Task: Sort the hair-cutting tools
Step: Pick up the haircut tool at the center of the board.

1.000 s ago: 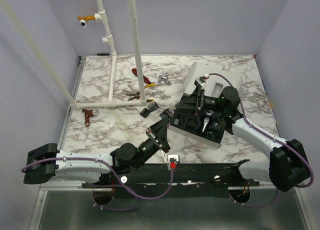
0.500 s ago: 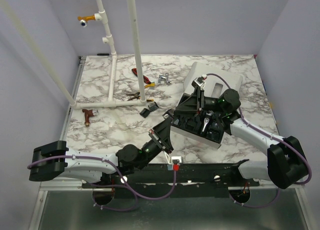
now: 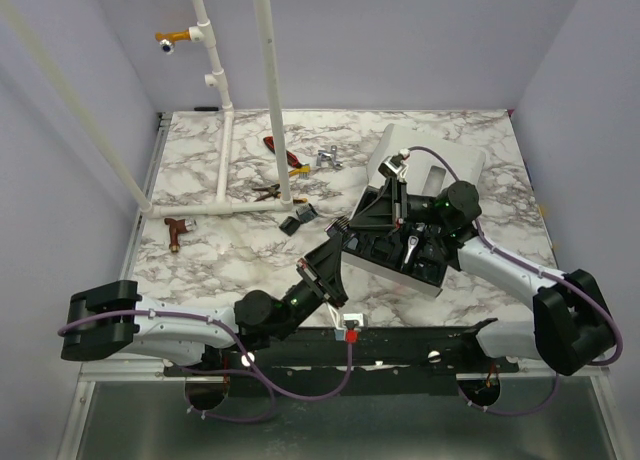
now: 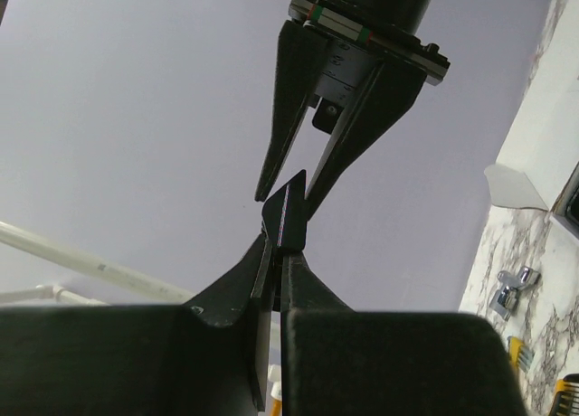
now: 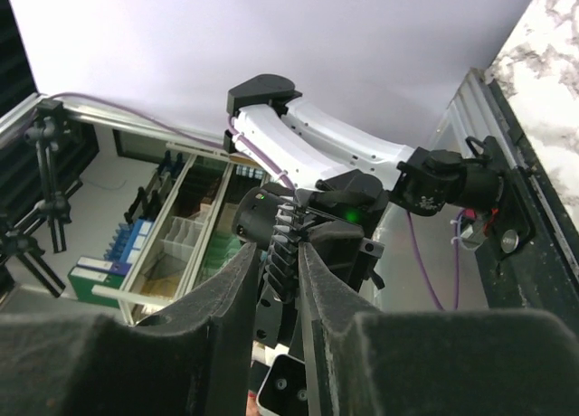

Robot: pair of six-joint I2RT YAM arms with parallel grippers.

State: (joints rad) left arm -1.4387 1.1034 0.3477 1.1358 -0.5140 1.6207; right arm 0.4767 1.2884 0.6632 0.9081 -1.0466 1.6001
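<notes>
A small black comb guard (image 4: 286, 208) hangs in the air over the near left corner of the open black case (image 3: 432, 276). My left gripper (image 4: 282, 250) is shut on its lower end. My right gripper (image 4: 282, 199) comes at it from the far side, one finger on each side of its upper end. In the right wrict view the toothed guard (image 5: 286, 246) is in the gap in my right gripper (image 5: 277, 250), and both fingers are closing on it. Other black hair-cutting pieces sit in the case, and two more (image 3: 298, 218) lie on the table to its left.
The case's white lid (image 3: 432, 160) lies open behind it. Red-handled tools (image 3: 275, 145), a silver fitting (image 3: 328, 158) and yellow-handled pliers (image 3: 268, 190) lie near a white pipe frame (image 3: 225, 140). A reddish-brown T piece (image 3: 177, 230) rests at the left.
My right gripper's jaws have narrowed around the guard. My left arm shifted slightly right a second ago and is still moving slowly, its grip unchanged.
</notes>
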